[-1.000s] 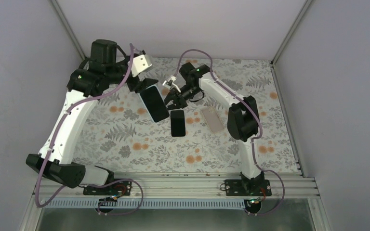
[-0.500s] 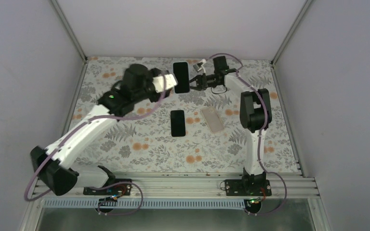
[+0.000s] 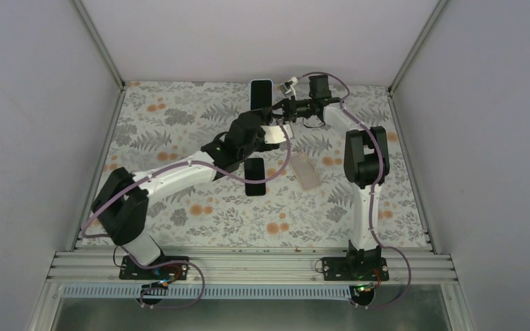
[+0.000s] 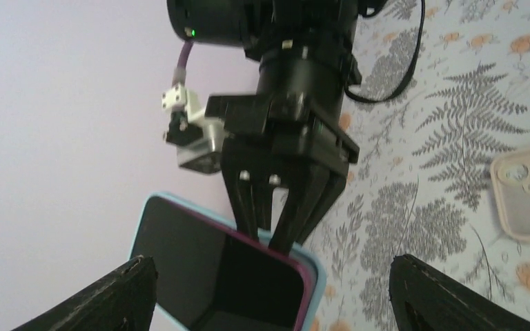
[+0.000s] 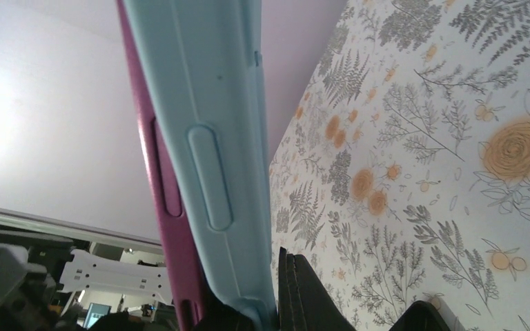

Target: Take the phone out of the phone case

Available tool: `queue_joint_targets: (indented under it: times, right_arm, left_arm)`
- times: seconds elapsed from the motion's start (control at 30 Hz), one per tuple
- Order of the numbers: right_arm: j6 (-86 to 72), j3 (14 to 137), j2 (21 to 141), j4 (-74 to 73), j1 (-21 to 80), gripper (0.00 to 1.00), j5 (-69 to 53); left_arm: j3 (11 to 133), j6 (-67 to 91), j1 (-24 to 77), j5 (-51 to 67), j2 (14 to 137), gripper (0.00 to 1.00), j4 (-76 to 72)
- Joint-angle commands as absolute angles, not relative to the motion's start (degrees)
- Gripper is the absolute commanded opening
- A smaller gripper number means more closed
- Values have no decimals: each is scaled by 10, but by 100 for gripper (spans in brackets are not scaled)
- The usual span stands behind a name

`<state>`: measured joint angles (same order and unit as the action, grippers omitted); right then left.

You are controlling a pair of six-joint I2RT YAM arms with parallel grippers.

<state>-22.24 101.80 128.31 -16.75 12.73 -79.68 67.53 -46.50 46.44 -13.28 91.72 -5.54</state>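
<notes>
One phone (image 3: 260,94) clamp now: right gripper (image 4: 266,238)

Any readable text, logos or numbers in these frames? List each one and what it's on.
None readable.
The cased phone held by the right gripper has a dark screen and no print.
The black phone and the beige case show no marks.
No label shows on the arms.
</notes>
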Motion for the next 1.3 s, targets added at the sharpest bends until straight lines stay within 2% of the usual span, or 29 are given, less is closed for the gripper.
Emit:
queue_joint_targets:
  times: [0.0,0.43,0.67,1.07,1.27]
  right_arm:
    - [-241,1025,1285,-142,127,3,-810]
    - [-250,1015,1275,-133,123,3,-816]
    - [-264,1003,1269,-115,123,3,-820]
    - [-272,995,1258,-104,123,4,-820]
    - [-273,990,1257,-101,123,3,-824]
  left_arm:
    - [714,-452,468,-147,966,84,-110]
    - [689,-443,463,-193,988,83,-176]
    - [696,-472,463,-213,1009,77,-165]
    - [694,-483,460,-259,1036,75,-159]
    - [685,-493,450,-279,1032,71,-184]
